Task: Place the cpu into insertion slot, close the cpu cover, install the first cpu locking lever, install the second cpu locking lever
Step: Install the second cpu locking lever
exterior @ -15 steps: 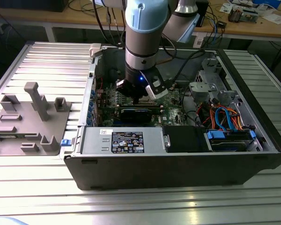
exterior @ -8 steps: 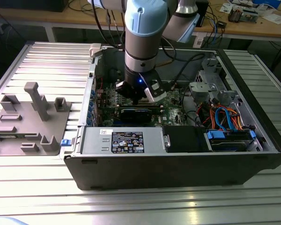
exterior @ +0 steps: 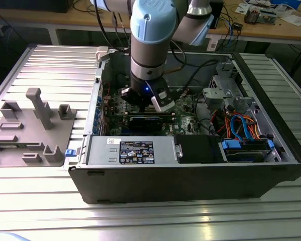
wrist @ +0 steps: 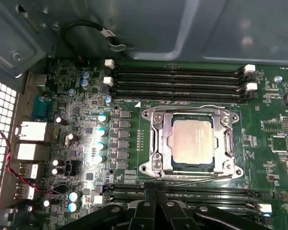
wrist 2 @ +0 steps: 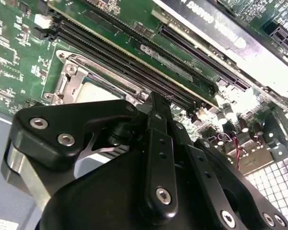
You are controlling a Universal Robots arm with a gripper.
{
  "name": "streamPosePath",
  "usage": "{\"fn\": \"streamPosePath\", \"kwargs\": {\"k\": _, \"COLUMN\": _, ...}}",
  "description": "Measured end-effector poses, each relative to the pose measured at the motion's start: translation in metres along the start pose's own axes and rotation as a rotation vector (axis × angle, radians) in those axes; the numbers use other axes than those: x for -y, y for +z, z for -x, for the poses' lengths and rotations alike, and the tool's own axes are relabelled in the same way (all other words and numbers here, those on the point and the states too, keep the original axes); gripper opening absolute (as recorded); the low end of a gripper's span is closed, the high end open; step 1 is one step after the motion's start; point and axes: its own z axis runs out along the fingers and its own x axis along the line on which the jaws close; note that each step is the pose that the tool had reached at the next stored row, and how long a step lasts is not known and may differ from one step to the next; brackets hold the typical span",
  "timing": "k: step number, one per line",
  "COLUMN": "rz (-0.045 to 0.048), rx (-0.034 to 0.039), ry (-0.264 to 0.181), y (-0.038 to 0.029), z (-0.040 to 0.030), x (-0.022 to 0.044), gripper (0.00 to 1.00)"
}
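Note:
The cpu (wrist: 192,141) lies flat in the insertion slot (wrist: 151,168) on the green motherboard (wrist: 273,120), its silvery top showing through the square cut-out of the cpu cover (wrist: 160,139), which lies down over it. A thin wire lever (wrist: 201,179) runs along the socket's edge nearest my gripper (wrist: 152,192). The black fingers are shut with nothing between them, hovering over the memory slots beside the socket, a short way from that lever. In the second wrist view my gripper (wrist 2: 156,98) points at the slots next to the socket rim (wrist 2: 62,86). In the exterior view the arm's wrist (exterior: 145,98) hangs low inside the case.
Long black memory slots (wrist: 177,79) flank the socket on both sides. A black card (exterior: 150,122) stands near the wrist. The open computer case (exterior: 190,181) walls, a power supply (exterior: 135,150), drive bay with blue and orange cables (exterior: 243,133) and a grey fixture tray (exterior: 30,128) surround the work area.

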Motion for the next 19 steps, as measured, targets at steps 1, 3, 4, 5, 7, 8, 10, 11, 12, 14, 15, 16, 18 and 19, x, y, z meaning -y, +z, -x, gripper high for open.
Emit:
{"fn": "streamPosePath", "kwargs": {"k": 1, "rz": 0.0009, "rx": 0.0001, "ry": 0.001, "y": 0.0015, "z": -0.0005, "x": 0.0003, "gripper": 0.11}}
{"fn": "streamPosePath", "kwargs": {"k": 3, "rz": 0.0041, "rx": 0.0009, "ry": 0.003, "y": 0.0056, "z": -0.0013, "x": 0.0012, "gripper": 0.11}}
{"fn": "streamPosePath", "kwargs": {"k": 4, "rz": 0.0051, "rx": 0.0011, "ry": 0.004, "y": 0.0066, "z": -0.0015, "x": 0.0015, "gripper": 0.11}}
{"fn": "streamPosePath", "kwargs": {"k": 5, "rz": 0.0058, "rx": 0.0014, "ry": 0.005, "y": 0.0077, "z": -0.0017, "x": 0.0017, "gripper": 0.11}}
{"fn": "streamPosePath", "kwargs": {"k": 7, "rz": 0.0073, "rx": 0.0021, "ry": 0.008, "y": 0.0111, "z": -0.0026, "x": 0.0023, "gripper": 0.11}}
{"fn": "streamPosePath", "kwargs": {"k": 8, "rz": 0.0101, "rx": 0.0032, "ry": 0.013, "y": 0.0123, "z": -0.0038, "x": 0.0023, "gripper": 0.11}}
{"fn": "streamPosePath", "kwargs": {"k": 10, "rz": 0.0183, "rx": 0.0048, "ry": 0.018, "y": 0.0134, "z": -0.007, "x": 0.002, "gripper": 0.11}}
{"fn": "streamPosePath", "kwargs": {"k": 11, "rz": 0.0195, "rx": 0.0051, "ry": 0.019, "y": 0.0142, "z": -0.0071, "x": 0.0012, "gripper": 0.11}}
{"fn": "streamPosePath", "kwargs": {"k": 12, "rz": 0.02, "rx": 0.0052, "ry": 0.019, "y": 0.0148, "z": -0.007, "x": -0.0004, "gripper": 0.11}}
{"fn": "streamPosePath", "kwargs": {"k": 14, "rz": 0.021, "rx": 0.0053, "ry": 0.019, "y": 0.0158, "z": -0.0069, "x": -0.0021, "gripper": 0.11}}
{"fn": "streamPosePath", "kwargs": {"k": 15, "rz": 0.0216, "rx": 0.0053, "ry": 0.019, "y": 0.0165, "z": -0.0069, "x": -0.0027, "gripper": 0.11}}
{"fn": "streamPosePath", "kwargs": {"k": 16, "rz": 0.022, "rx": 0.0053, "ry": 0.019, "y": 0.0173, "z": -0.007, "x": -0.0031, "gripper": 0.11}}
{"fn": "streamPosePath", "kwargs": {"k": 18, "rz": 0.0229, "rx": 0.0052, "ry": 0.019, "y": 0.0199, "z": -0.0073, "x": -0.0041, "gripper": 0.11}}
{"fn": "streamPosePath", "kwargs": {"k": 19, "rz": 0.0234, "rx": 0.0052, "ry": 0.019, "y": 0.0208, "z": -0.0074, "x": -0.0044, "gripper": 0.11}}
